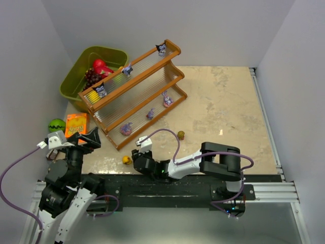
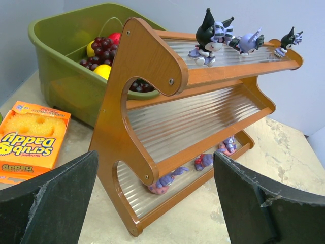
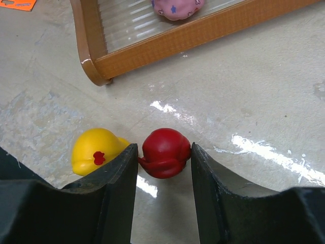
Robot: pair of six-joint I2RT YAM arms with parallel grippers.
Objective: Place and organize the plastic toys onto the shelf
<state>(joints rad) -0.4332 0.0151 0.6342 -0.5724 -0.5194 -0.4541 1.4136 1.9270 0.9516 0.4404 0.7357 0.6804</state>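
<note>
- Gripping the red toy (image 3: pixel 165 152) is the step in hand, as we judge it: the right gripper (image 3: pixel 163 175) has its fingers narrowed onto the toy's two sides, and they seem to touch it while it sits on the table (image 3: pixel 264 91).
- We find the red toy just in front of the shelf (image 3: pixel 193 35), off the end corner of its bottom rail. A yellow toy (image 3: pixel 96 151) sits beside it, against the outside of one finger.
- We expect the red toy to be light, hard and glossy, so it is likely to slip. Its round dome gives little flat face, so a low hold across the widest part looks safest to us.
- On the shelf, dark figurines (image 2: pixel 210 35) stand on the top tier and a pink toy (image 3: pixel 177 7) lies on the bottom tier. The middle tier looks bare.
- The left gripper (image 2: pixel 156 173) faces the shelf's end with its fingers spread wide, holding nothing.
- Beside that end of the shelf lies an orange box (image 2: pixel 30 142) on which we read "Scrub Daddy", upside down to the left wrist camera.
</note>
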